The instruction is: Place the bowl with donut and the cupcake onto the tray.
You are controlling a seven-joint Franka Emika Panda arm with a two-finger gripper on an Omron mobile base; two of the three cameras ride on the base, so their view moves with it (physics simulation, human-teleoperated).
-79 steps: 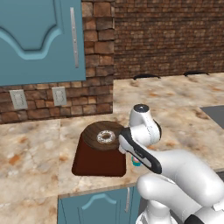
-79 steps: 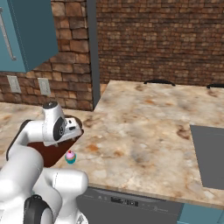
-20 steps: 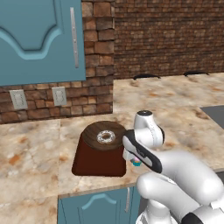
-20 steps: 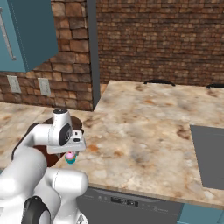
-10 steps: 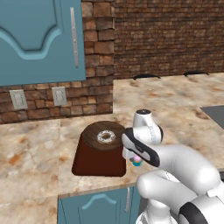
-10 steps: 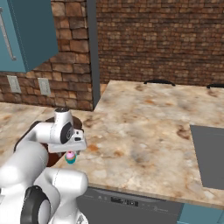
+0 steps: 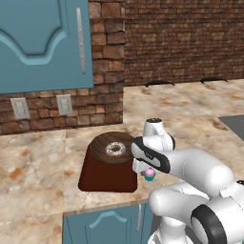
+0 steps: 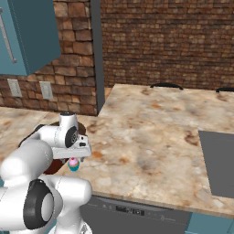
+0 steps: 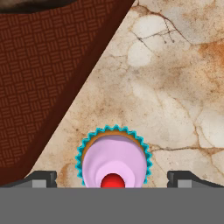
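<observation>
Pink frosting sits right between the wide-spread fingertips of the claw (image 9: 112,179), which stands over the cupcake (image 9: 113,159) on the counter (image 9: 175,100). It looks light, soft on top and easily squashed, so the teal wrapper is the place to pinch. Just beside lies the tray (image 9: 39,70), carrying the bowl (image 7: 114,148) and donut (image 7: 115,149).

A flat reddish-brown rectangular tray (image 9: 39,78) is showing a matt woven texture; the round dark wood-grain bowl (image 7: 102,153) is looking smooth, the beige marbled stone counter (image 9: 175,87) polished, the pink-frosted cupcake (image 9: 113,162) glossy.
</observation>
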